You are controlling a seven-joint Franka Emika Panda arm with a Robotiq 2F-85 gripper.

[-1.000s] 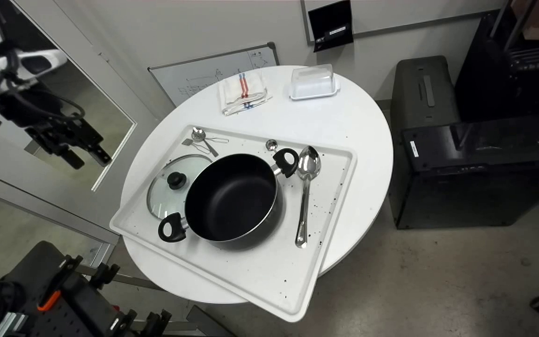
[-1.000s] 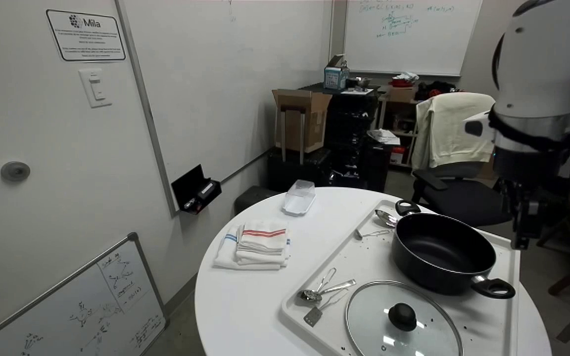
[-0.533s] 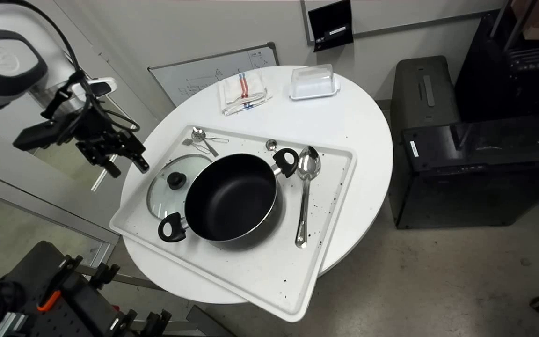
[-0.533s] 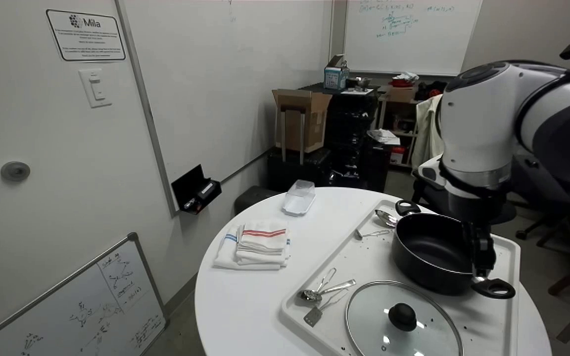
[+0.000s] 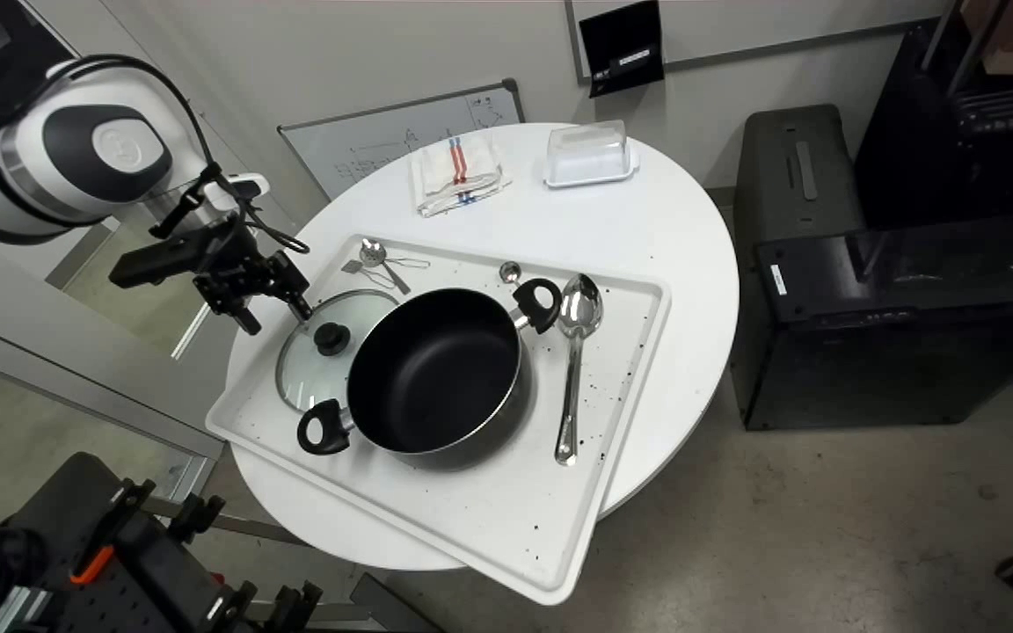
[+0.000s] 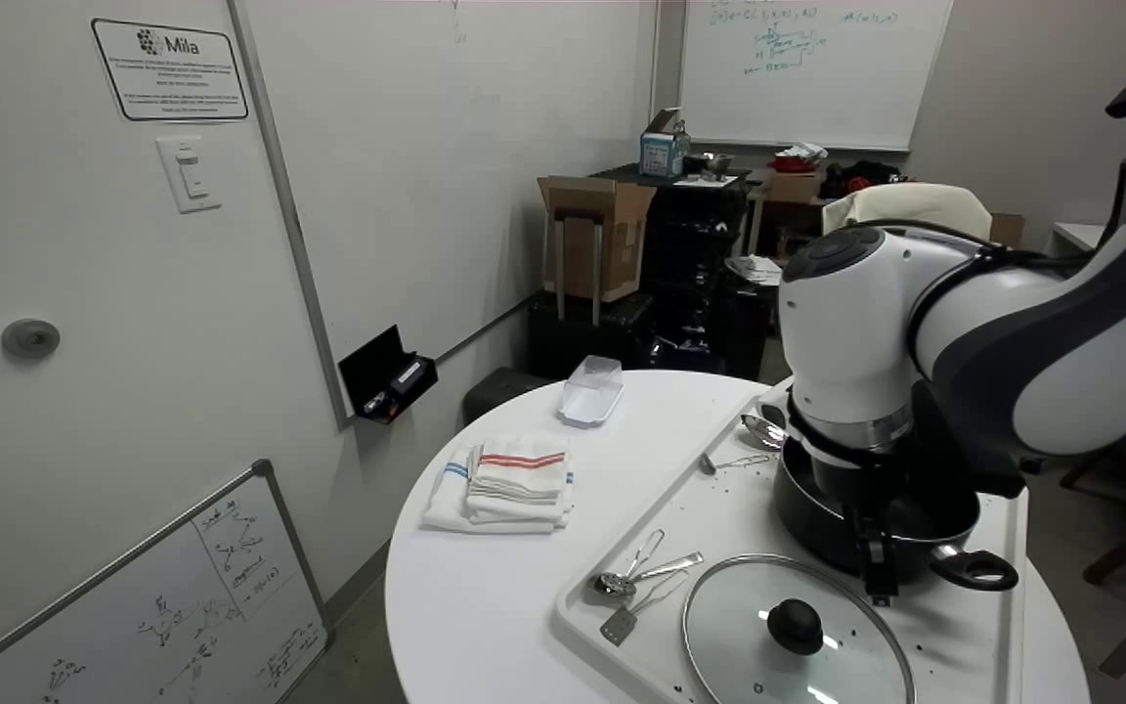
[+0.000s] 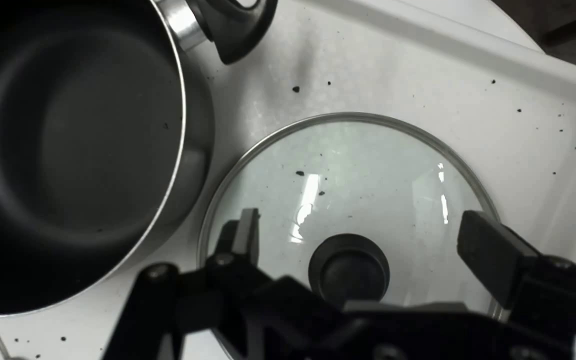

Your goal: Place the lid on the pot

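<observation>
The lid (image 5: 317, 378) is a clear glass disc with a metal rim and a black knob (image 5: 331, 338). It lies flat on the tray, knob up, beside the pot. It also shows in an exterior view (image 6: 749, 626) and the wrist view (image 7: 353, 165). The black pot (image 5: 438, 374) stands uncovered, its dark inside visible; it shows in the wrist view (image 7: 93, 150) at upper left. My gripper (image 5: 277, 318) is open and held above the lid. In the wrist view my gripper (image 7: 362, 232) has its fingers spread wide on either side of the knob (image 7: 350, 272), touching nothing.
A white rimmed tray (image 5: 471, 527) on a round white table (image 5: 647, 229) bears the pot and lid. A large metal spoon (image 5: 573, 378) and small metal utensils (image 5: 375, 255) lie on it. A folded towel (image 5: 458, 176) and a clear-covered dish (image 5: 590, 156) stand behind the tray.
The arm has come in over the table and moved down toward the lid, passing in front of the pot in an exterior view. The lid and pot have not moved.
</observation>
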